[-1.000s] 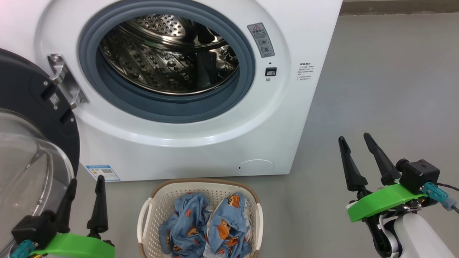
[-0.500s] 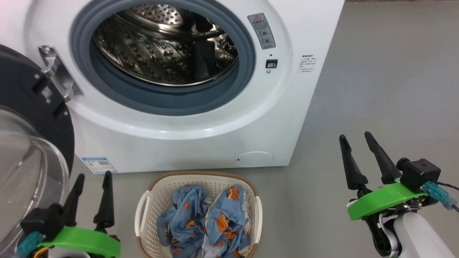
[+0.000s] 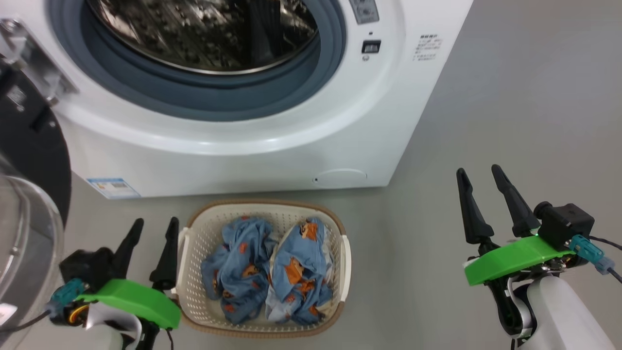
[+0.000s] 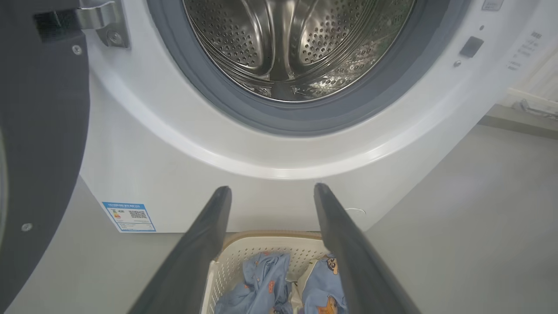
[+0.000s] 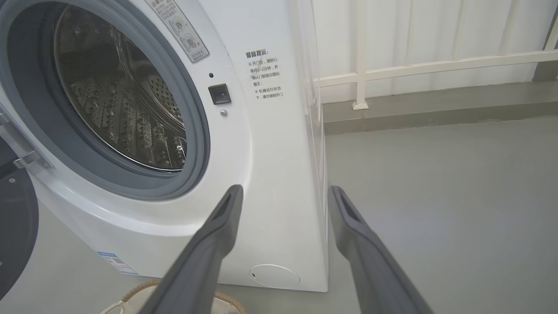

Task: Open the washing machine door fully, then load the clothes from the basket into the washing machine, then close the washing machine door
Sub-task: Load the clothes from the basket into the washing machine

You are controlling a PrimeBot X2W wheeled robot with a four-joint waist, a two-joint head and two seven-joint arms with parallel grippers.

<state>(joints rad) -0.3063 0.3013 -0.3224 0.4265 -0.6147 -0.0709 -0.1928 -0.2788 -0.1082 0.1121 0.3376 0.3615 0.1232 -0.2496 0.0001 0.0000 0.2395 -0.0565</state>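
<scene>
White washing machine [image 3: 272, 146] with steel drum [image 4: 287, 43] bare and washing machine door [image 3: 29, 146] swung open on the hinge at its left. On the grey floor [image 3: 510, 97], just before the machine's bottom front edge, the basket [image 3: 262, 206], with the clothes [image 3: 267, 267] crumpled side by side inside. Left gripper [image 3: 155, 221] just beside the basket's left handle, fingers apart and clasping nothing; right gripper [image 3: 478, 170] well off to the basket's right above bare floor, fingers likewise apart and empty.

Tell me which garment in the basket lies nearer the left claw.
The left garment, with smaller orange prints: it fills the basket's left half, and the left claw is just outside that side. The right garment, with bigger orange figures, lies farther off.
</scene>
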